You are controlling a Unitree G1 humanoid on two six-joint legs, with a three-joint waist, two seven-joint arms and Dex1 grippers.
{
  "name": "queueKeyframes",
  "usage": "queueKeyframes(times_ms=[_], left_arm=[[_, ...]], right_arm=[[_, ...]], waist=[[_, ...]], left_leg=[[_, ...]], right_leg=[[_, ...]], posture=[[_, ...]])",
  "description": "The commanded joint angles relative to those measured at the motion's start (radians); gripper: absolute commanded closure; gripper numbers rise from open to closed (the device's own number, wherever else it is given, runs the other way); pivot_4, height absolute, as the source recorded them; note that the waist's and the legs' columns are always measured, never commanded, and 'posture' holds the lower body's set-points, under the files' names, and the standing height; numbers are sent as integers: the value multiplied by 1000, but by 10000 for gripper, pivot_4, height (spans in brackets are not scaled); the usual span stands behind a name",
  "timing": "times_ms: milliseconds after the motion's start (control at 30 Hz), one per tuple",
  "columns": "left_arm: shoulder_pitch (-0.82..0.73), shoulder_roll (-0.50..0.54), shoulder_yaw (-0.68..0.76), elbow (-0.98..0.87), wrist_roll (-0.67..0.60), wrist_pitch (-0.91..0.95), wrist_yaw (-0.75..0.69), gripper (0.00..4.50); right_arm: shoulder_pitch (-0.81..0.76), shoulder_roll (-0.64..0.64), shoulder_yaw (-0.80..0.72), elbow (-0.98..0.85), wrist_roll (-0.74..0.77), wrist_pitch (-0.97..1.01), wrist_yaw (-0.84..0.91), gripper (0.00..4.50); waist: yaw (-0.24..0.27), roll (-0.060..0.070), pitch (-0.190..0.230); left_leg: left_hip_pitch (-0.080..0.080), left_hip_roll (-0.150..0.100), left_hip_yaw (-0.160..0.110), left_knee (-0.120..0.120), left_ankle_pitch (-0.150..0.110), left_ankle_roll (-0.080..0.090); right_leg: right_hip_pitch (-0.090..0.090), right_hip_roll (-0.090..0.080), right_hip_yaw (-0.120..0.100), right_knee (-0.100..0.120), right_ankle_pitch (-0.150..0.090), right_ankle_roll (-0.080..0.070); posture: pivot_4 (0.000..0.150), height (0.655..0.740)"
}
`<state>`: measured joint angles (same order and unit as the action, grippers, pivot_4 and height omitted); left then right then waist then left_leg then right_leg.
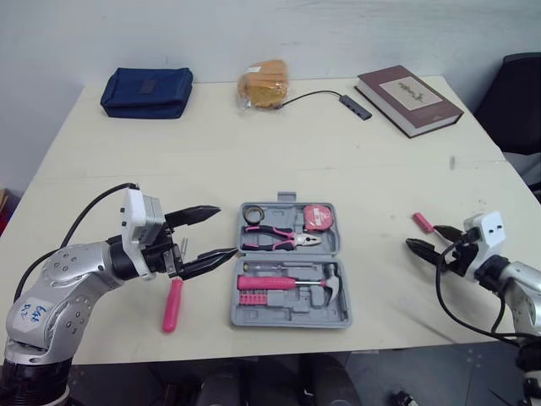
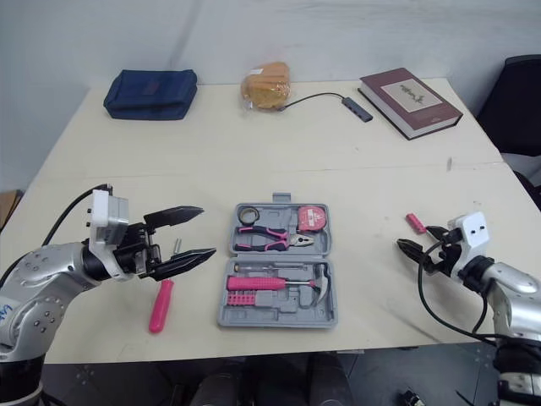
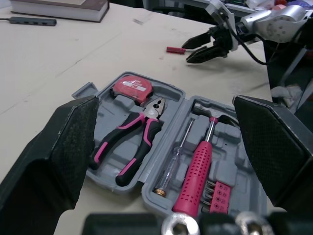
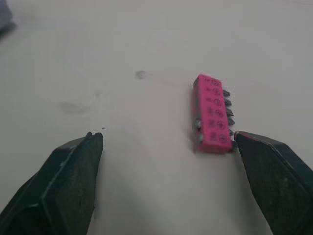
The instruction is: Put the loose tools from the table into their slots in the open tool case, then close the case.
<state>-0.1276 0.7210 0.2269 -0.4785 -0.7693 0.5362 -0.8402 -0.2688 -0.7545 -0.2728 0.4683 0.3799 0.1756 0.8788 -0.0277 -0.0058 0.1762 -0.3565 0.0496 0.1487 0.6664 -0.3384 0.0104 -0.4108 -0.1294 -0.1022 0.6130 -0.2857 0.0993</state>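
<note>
The pale table is carrying an open grey tool case just ahead of the left claw, with a pink-handled screwdriver lying just beside that claw. A pink bit holder is lying just in front of the right claw. Well beyond both claws, a blue pouch, wrapped bread, a cabled hub and a book are resting.

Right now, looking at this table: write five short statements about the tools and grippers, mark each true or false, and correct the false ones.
1. The case is open. True.
2. The pliers lie loose on the table. False: they sit in the case.
3. A bit holder lies on the table near the right gripper. True.
4. The left gripper holds the pink screwdriver. False: it is open and empty; the pink screwdriver lies on the table left of the case.
5. The book lies in the case. False: it lies at the table's far right corner.
</note>
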Motion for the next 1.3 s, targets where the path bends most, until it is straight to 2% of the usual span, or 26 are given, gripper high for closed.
queueKeyframes(times_ms=[33,400,533,567,700,733,867,967,1067,1167,1300], left_arm=[[-3,8,-14,-65,-38,28,-3,831],[-22,9,-35,-76,-30,35,-18,831],[-5,26,-26,-92,-45,42,-44,0],[-5,37,-24,-90,-46,43,-63,0],[-18,63,-25,-75,-52,40,-106,0],[-26,66,-28,-69,-54,40,-114,0],[-55,58,-44,-54,-51,36,-137,0],[-75,44,-65,-42,-43,29,-154,0],[-103,34,-97,-8,6,-15,-185,0],[-121,39,-142,36,92,-114,-247,0],[-106,42,-174,62,109,-154,-320,0]], right_arm=[[-56,6,9,93,-46,-62,-12,0],[-203,2,8,352,-87,-107,13,0],[-191,0,34,391,-108,-136,57,12251],[-190,3,33,401,-108,-143,63,18790],[-187,12,22,423,-103,-165,79,35699],[-185,15,15,425,-97,-176,84,37224],[-175,10,-14,414,-85,-250,101,37225],[-138,-11,-23,317,-78,-310,140,37226],[-94,-36,-29,121,-35,-253,182,37226],[-14,-96,-11,-194,48,-67,259,37226],[101,-184,22,-599,195,218,292,37227]], waist=[[-1,0,0],[-1,0,0],[-1,0,0],[-1,0,0],[0,-1,-1],[0,-2,-1],[1,-2,-1],[1,-1,-1],[0,0,0],[-2,6,2],[0,7,3]], left_leg=[[0,0,0,0,0,0],[0,0,0,2,1,0],[0,0,0,2,1,0],[0,0,0,2,1,0],[0,0,0,2,1,-1],[1,0,-1,2,1,0],[0,0,-1,2,1,0],[0,0,-2,2,1,-1],[0,0,-1,2,1,-1],[-1,0,-1,2,2,-1],[-1,1,-1,0,2,-2]], right_leg=[[0,0,0,0,0,0],[1,0,0,-1,0,1],[1,0,0,-1,0,1],[2,0,0,-1,0,1],[2,1,0,-1,0,1],[3,0,0,-1,0,1],[3,0,-1,-1,0,1],[3,0,-1,-2,0,1],[2,0,0,-1,1,1],[1,0,0,-1,1,1],[-1,2,0,-1,0,0]], posture=[[1500,7400],[1500,7400],[1500,7400],[1500,7400],[1500,7400],[1500,7400],[1500,7400],[1500,7400],[1500,7400],[1500,7400],[1500,7400]])
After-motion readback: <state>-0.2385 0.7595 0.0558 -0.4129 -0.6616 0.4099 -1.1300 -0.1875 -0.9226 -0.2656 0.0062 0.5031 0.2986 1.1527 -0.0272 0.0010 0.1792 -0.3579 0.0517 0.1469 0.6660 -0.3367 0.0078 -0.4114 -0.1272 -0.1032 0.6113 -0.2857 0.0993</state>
